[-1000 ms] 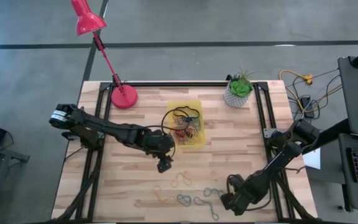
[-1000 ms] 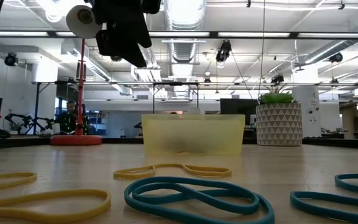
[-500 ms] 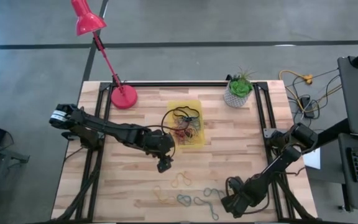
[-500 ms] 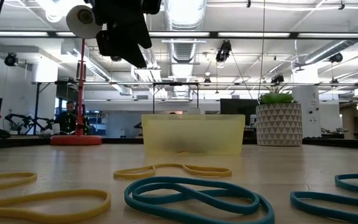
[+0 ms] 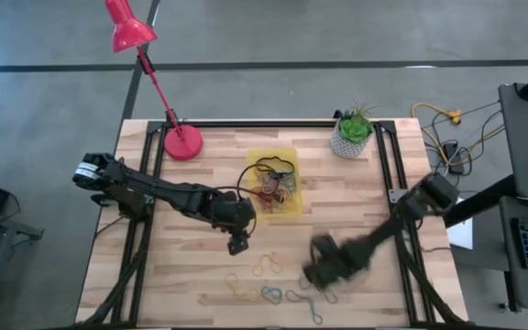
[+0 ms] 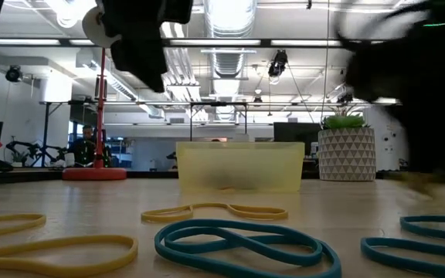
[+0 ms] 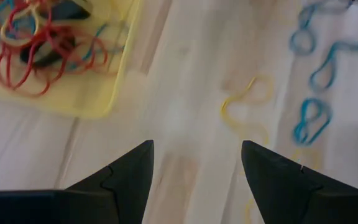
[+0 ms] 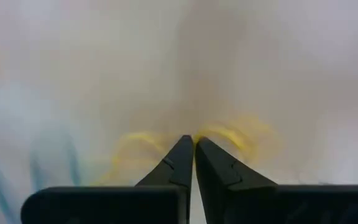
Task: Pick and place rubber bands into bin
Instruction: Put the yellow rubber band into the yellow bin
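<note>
The yellow bin (image 5: 273, 181) stands mid-table with several rubber bands (image 7: 39, 53) inside. More rubber bands lie loose near the front edge: yellow ones (image 5: 266, 266) and teal ones (image 5: 271, 293), also seen in the low view (image 6: 238, 239). My left gripper (image 7: 194, 162) hangs open above bare wood between the bin and the loose bands (image 5: 237, 244). My right gripper (image 8: 193, 140) is shut and blurred by motion just right of the loose bands (image 5: 319, 266). A yellow rubber band (image 8: 238, 134) shows smeared at its fingertips. My right gripper pinches a yellow rubber band between its two fingertips; blurred yellow loops (image 8: 135, 146) spread out on either side of the tips. Blur hides which part of the band it has and whether the band is clear of the table.
A red desk lamp (image 5: 182, 142) stands at the far left and a white potted plant (image 5: 351, 136) at the far right. Black frame rails run along both sides of the table. Bare wood lies between the bin and the loose bands.
My right gripper has shut and swept fast from the table's near right corner toward the left and far edges, ending beside the loose bands. My left gripper has shifted a little toward the table's left edge and stayed open.
</note>
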Controlling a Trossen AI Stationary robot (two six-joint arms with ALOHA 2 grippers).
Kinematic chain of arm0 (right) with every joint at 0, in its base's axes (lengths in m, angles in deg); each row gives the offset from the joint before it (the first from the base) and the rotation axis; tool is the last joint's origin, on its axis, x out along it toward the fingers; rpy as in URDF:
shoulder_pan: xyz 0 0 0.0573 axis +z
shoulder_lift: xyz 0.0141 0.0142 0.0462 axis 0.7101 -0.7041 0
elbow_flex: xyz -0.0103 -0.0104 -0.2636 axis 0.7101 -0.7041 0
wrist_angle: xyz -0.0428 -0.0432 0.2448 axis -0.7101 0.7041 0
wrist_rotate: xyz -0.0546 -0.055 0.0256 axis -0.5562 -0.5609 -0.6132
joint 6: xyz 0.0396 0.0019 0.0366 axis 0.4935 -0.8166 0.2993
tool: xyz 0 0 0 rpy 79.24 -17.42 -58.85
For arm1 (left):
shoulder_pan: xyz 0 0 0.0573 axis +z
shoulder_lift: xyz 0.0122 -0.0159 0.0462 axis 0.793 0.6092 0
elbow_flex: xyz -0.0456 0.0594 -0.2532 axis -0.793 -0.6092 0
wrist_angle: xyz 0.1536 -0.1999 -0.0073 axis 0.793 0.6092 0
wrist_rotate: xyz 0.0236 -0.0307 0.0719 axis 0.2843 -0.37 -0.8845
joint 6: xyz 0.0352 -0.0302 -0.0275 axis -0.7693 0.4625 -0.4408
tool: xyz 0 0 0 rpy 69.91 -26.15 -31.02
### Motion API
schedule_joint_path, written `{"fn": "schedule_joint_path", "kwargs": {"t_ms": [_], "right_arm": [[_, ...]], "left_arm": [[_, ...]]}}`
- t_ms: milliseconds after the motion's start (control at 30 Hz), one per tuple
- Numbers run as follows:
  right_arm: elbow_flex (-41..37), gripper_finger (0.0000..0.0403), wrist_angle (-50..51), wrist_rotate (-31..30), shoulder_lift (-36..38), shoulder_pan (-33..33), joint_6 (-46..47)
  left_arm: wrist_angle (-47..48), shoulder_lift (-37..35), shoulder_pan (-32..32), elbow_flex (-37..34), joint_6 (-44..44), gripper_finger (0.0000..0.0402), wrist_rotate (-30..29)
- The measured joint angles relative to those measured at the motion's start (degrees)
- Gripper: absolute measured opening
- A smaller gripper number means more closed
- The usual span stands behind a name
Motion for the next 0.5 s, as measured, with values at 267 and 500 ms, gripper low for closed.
{"fn": "schedule_joint_path", "kwargs": {"t_ms": [267,500], "right_arm": [[7.04,0.0008,-0.9,-7.13,8.52,-17.51,-24.07],[14.5,0.0008,-0.71,-6.0,4.88,-32.42,-39.89]], "left_arm": [[9.72,-0.1,-2.31,-0.34,0.09,0.0226,-2.11],[10.75,-0.18,-4.99,-2.27,2.03,0.0226,-4.99]]}}
